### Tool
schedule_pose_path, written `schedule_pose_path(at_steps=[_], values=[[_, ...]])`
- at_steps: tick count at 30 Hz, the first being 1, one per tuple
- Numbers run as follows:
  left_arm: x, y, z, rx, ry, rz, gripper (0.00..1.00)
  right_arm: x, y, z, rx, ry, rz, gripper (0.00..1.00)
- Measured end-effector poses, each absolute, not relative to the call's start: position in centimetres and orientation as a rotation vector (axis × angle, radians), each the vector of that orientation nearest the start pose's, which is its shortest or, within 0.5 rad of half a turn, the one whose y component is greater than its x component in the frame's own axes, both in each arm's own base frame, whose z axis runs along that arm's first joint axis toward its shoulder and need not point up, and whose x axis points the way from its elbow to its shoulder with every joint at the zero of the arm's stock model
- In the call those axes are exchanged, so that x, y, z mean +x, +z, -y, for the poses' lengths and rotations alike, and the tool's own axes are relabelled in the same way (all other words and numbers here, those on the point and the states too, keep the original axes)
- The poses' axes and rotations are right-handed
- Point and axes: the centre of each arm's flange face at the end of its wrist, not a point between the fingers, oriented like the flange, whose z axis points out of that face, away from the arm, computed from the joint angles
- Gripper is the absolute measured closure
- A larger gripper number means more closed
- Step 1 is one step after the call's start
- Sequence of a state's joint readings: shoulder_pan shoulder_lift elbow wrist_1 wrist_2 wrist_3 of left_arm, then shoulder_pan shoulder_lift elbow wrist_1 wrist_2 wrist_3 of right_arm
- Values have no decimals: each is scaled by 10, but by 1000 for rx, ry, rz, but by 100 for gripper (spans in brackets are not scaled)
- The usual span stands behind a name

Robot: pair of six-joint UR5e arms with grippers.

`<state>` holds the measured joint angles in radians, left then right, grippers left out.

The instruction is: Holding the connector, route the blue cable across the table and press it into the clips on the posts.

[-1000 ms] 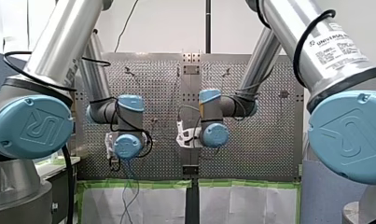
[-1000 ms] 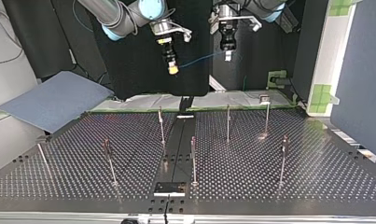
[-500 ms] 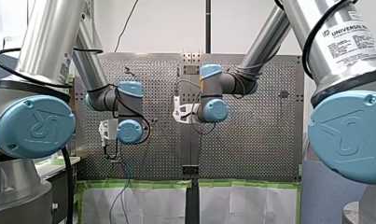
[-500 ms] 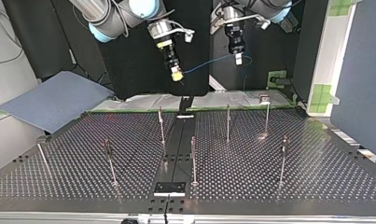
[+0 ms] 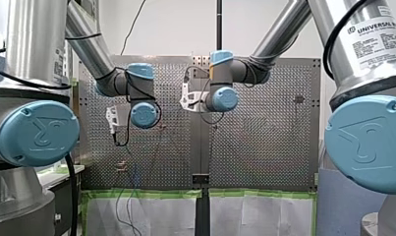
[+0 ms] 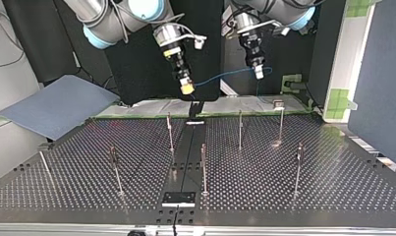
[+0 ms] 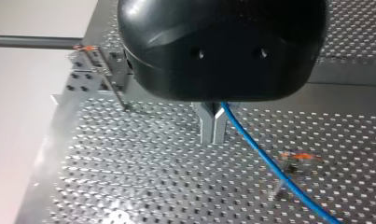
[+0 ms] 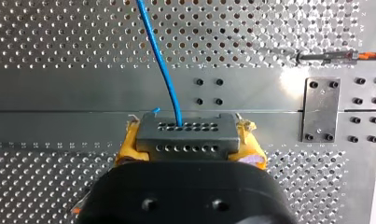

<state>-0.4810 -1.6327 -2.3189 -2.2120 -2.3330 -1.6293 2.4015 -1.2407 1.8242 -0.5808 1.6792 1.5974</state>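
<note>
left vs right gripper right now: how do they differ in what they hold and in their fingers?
Grip: my right gripper is shut on the grey connector; my left gripper is shut on the blue cable itself.
Fingers: my right gripper's carry yellow pads; my left gripper's are narrow bare metal.
Shared: both hang above the table, clear of the posts, with the cable running between them.

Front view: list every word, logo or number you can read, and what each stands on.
"UNIVERSAL R", cut by the edge: white label on my right arm.
Fine print under it: too small to read.
"UR" logo: large blue cap on my left arm; matching cap on my right arm.
Nothing else readable.
</note>
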Motion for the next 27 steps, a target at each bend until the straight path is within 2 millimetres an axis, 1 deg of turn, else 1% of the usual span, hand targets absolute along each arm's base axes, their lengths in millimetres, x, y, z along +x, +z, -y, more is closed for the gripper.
schedule_pose_path(at_steps=[7, 15, 18, 21, 27], values=[[306, 243, 231, -326, 109, -1431, 100, 514, 254, 294, 1761, 1760, 777, 100], [300, 269, 222, -344, 140, -1418, 100, 532, 279, 295, 1788, 1779, 750, 100], [300, 284, 219, -356, 140, -1396, 100, 538, 290, 295, 1795, 1789, 742, 100], [305, 292, 218, -362, 146, -1385, 100, 544, 300, 295, 1797, 1796, 737, 100], [325, 297, 220, -365, 190, -1396, 100, 554, 322, 295, 1802, 1813, 723, 100]])
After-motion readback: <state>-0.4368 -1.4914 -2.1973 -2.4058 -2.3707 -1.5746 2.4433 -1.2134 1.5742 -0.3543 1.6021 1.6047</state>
